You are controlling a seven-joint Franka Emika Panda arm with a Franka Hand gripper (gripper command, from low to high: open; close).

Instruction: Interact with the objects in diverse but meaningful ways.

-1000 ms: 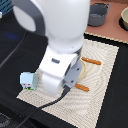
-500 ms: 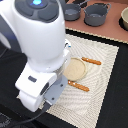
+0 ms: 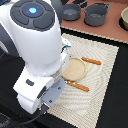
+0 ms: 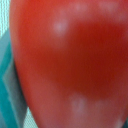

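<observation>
A red tomato (image 4: 75, 60) fills almost the whole wrist view, very close to the camera, with pale glints on its skin. A grey and teal strip shows along one edge beside it; I cannot tell what that strip is. In the exterior view the white arm (image 3: 37, 45) covers the view's left half, its hand (image 3: 36, 95) low over the near left corner of the placemat. The fingers are hidden under the hand, and the tomato does not show in this view. A small white and blue object peeks out behind the top of the hand.
A tan round plate (image 3: 75, 69) lies on the woven placemat (image 3: 102, 95), between a wooden-handled fork (image 3: 91, 61) and knife (image 3: 77, 86). Two grey pots (image 3: 96, 14) stand on the brown surface at the back, with a bowl (image 3: 124, 17) at the view's right edge.
The arm has swung toward the exterior view's left and nearer the camera, uncovering the plate, which it hid a second ago.
</observation>
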